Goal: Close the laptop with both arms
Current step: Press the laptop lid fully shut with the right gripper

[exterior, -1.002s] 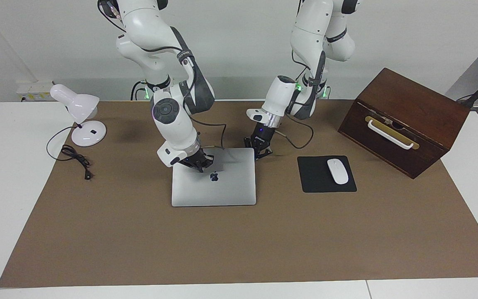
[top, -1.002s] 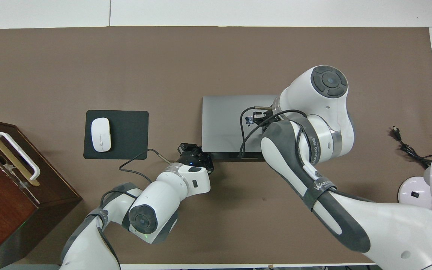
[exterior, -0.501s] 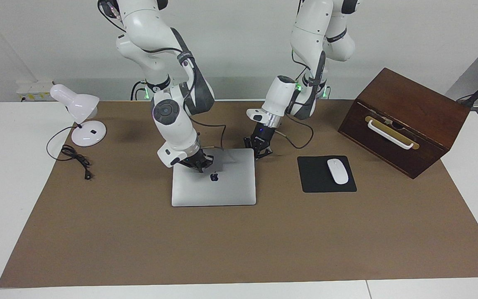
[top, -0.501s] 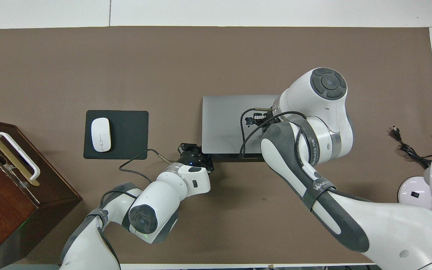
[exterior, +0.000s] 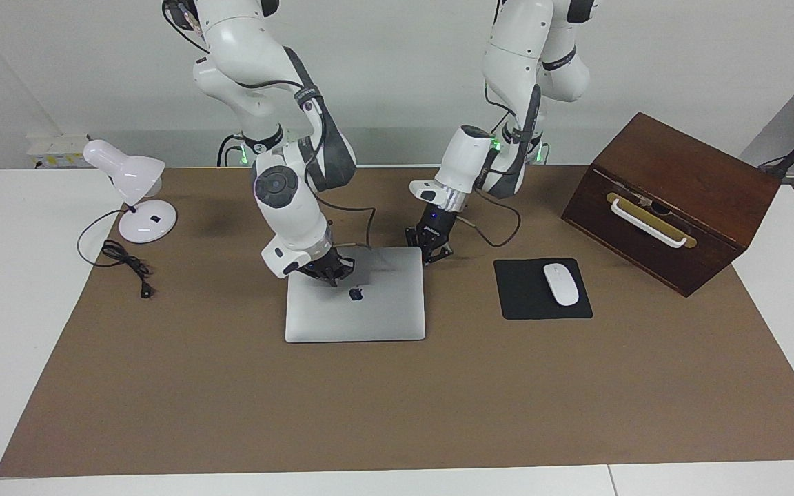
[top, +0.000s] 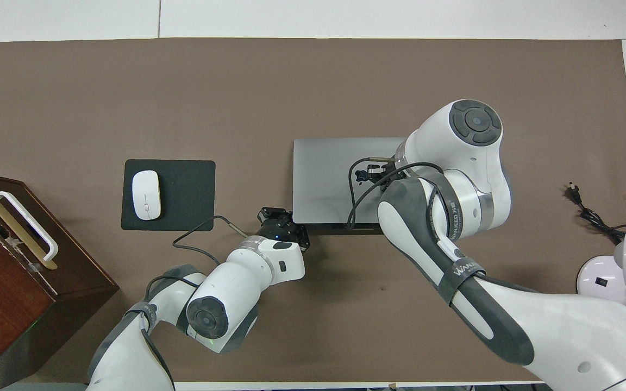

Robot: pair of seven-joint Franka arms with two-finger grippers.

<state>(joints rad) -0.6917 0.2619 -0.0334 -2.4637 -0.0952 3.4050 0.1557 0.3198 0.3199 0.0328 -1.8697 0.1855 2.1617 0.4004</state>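
The silver-grey laptop (exterior: 369, 317) (top: 324, 163) lies flat on the brown mat with its lid down and the dark apple logo facing up. My right gripper (exterior: 332, 277) (top: 366, 175) is shut and hovers just over the lid, close to the logo on the side nearer the robots. My left gripper (exterior: 431, 253) (top: 281, 218) is shut and sits low at the laptop's corner nearest the robots, toward the left arm's end of the table. The right arm's forearm hides part of the lid in the overhead view.
A black mouse pad (exterior: 528, 303) carrying a white mouse (exterior: 560, 284) lies beside the laptop toward the left arm's end. A brown wooden box (exterior: 673, 200) with a white handle stands past it. A white desk lamp (exterior: 136, 200) and its cord (exterior: 125, 260) sit toward the right arm's end.
The right arm has hardly moved, its gripper staying just over the lid. The left arm and the laptop have not moved.
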